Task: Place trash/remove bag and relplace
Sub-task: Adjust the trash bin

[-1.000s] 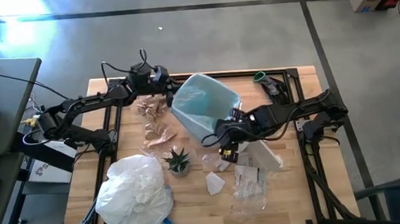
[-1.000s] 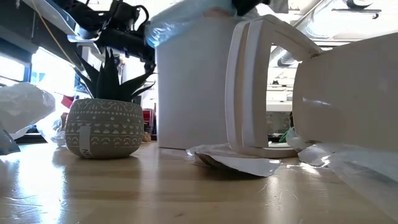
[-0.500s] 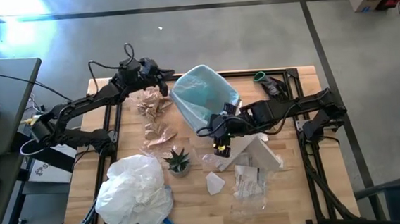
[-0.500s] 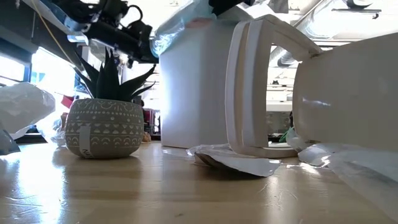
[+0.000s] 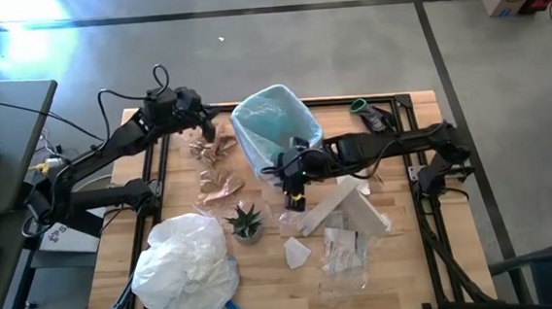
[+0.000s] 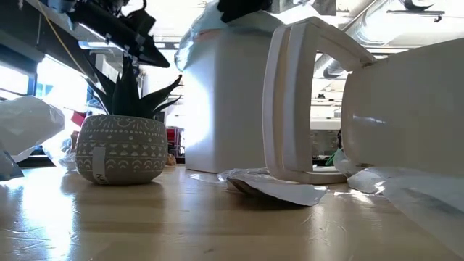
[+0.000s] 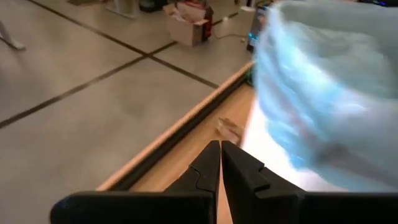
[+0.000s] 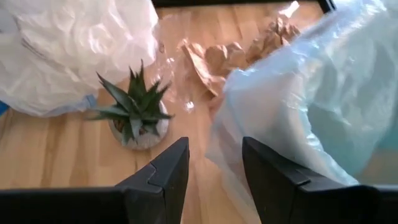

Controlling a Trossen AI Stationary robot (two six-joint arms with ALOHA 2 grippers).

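— So, how many of each on the table?

— One white bin [image 5: 257, 161], lined with one light-blue bag [image 5: 272, 127]. Two clumps of crumpled brown paper [image 5: 212, 146], both on the left arm's side of the bin. White paper scraps and clear wrappers [image 5: 341, 252] lie in a loose scatter near the front; I can't count those apart.

— And the claws?

— Left gripper [image 7: 221, 155] hangs above the table's far left edge, its fingers pressed together on nothing. Right gripper [image 5: 291, 165] sits at the bin's near rim, jaws parted; whether they pinch the liner I cannot tell.

— Anything else about?

— One potted plant [image 5: 246, 221], one big crumpled white bag [image 5: 186, 263], and the white swing lid [image 5: 343, 208] standing on its side beside the bin. From table height most of the bin shows between that lid and the plant.
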